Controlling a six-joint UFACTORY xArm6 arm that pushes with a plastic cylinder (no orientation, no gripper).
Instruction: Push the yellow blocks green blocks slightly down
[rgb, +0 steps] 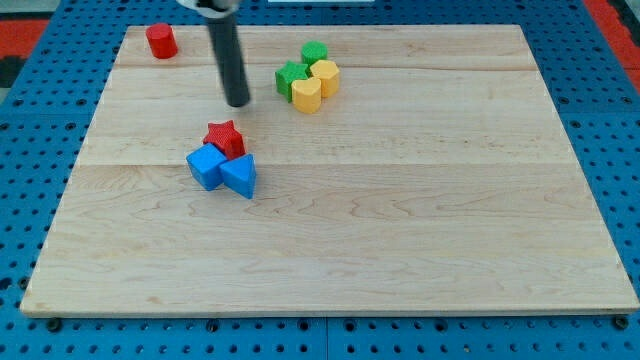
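In the camera view, my tip (238, 102) was seen bare, holding nothing, left of the cluster: green star (291, 78), green block (314, 52), yellow heart (307, 95), yellow block (326, 76). Approach from the cluster's top side was judged best. Smooth blocks lay on the grained wooden board (400, 220).

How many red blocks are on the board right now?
2. A red cylinder stands alone near the view's top left corner. A red star sits left of centre, touching the two blue blocks just below it. Nothing appears hidden; my tip is above the star.
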